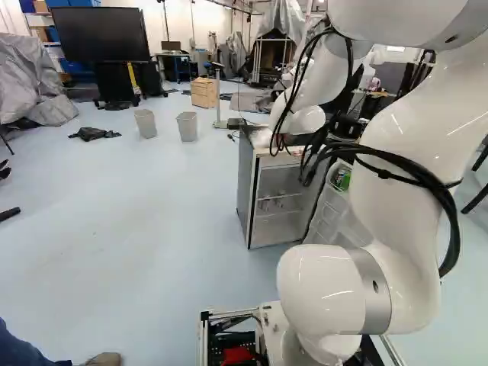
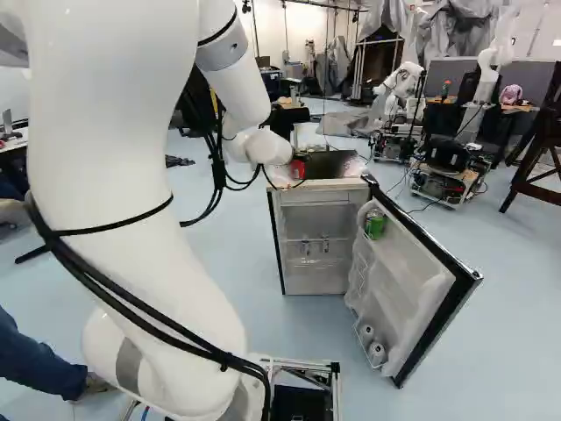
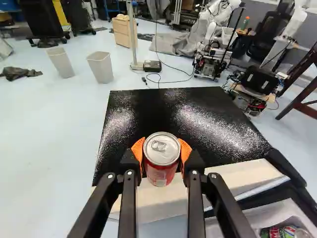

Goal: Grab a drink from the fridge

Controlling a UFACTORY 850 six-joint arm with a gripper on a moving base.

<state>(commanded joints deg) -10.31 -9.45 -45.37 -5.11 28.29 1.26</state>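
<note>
Claw (image 3: 162,149): grips your red can (image 3: 160,172) on both sides, likely for steadiness
Fridge door (image 2: 408,285): open, presumably for your reach

A: Cut off?
B: Arm (image 1: 408,137), by the top edge in both base views. Green can (image 3: 278,232), by the wrist view's edge.
A: Hidden?
B: Left base view: arm covers part of fridge door (image 2: 408,272).
A: Unreadable?
B: Small items (image 2: 305,248) on fridge (image 2: 320,186) shelf, too small to identify.
</note>
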